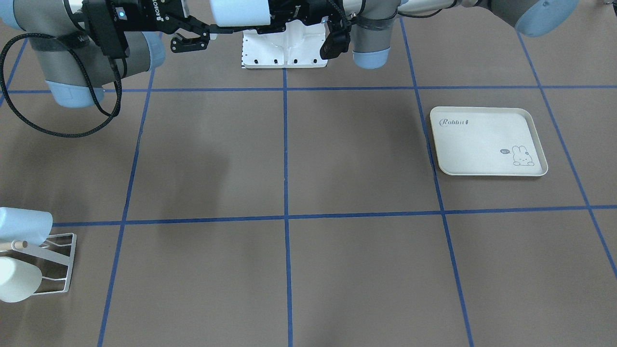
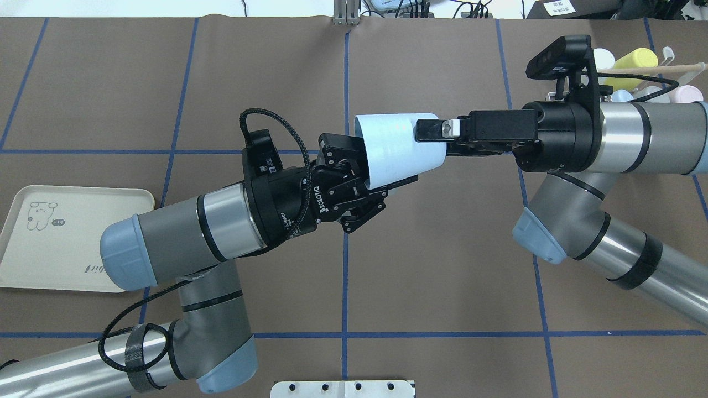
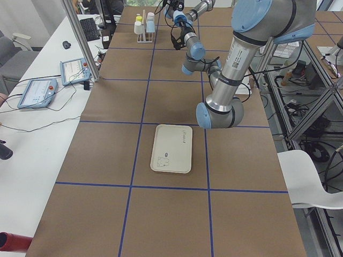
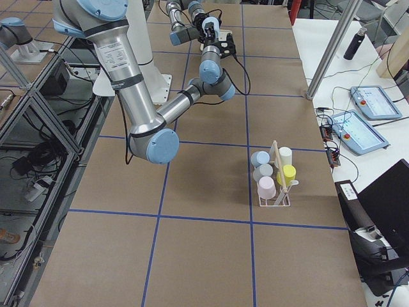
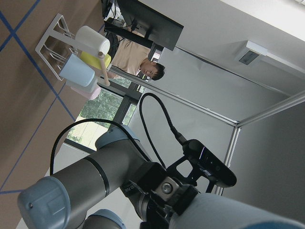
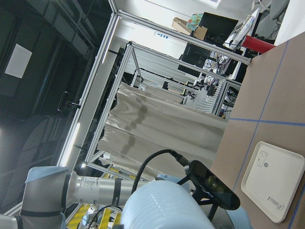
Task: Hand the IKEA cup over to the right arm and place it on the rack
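Above the tabletop [image 2: 442, 276], mid-handover, the IKEA cup [image 2: 387, 149] is between the two claws; clenching by the right claw is not discernible, and the left claw is opening to release it.

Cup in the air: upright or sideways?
Sideways: cup mouth toward the left pincer, base toward the right pincer, above the table.
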Motion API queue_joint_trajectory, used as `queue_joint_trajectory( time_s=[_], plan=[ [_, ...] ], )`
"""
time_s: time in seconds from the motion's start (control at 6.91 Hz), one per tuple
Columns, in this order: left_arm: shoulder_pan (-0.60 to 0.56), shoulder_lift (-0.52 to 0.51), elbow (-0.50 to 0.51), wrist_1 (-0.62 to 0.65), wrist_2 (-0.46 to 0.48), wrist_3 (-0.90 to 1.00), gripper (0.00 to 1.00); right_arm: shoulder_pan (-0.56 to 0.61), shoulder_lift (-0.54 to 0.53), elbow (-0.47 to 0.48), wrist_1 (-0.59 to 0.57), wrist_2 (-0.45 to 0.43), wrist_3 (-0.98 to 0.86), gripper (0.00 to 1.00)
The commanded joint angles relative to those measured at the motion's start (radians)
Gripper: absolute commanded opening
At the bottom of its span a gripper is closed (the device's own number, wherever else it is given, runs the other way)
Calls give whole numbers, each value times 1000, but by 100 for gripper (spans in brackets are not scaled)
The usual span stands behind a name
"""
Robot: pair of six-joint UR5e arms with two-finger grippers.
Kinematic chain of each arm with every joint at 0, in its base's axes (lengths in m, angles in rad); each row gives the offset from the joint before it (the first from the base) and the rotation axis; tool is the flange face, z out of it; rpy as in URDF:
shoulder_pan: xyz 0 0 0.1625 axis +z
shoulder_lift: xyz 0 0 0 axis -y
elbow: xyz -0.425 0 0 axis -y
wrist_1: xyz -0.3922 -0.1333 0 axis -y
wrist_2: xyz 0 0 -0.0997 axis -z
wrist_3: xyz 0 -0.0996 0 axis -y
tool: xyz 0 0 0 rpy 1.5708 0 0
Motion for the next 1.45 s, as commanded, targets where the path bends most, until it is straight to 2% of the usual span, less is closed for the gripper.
queue_joint_trajectory(
  time_s=[0.0, 0.43, 0.72, 1.16, 1.3],
  plan=[
    [-3, 8, -1, -1, -1, 2, 58, 2, -3, 7, 0, 0, 0, 16],
    [-7, 27, -15, -5, -5, 6, 58, 3, -26, 21, 8, 3, 1, 16],
    [-7, 114, -88, -16, -10, 8, 58, 6, -64, 48, 15, 5, 0, 16],
    [-7, 175, -152, -19, -11, 5, 58, 12, -92, 48, 18, 0, -2, 16],
    [-7, 191, -156, -19, -11, 6, 74, 20, -100, 48, 23, -1, -2, 16]
  ],
)
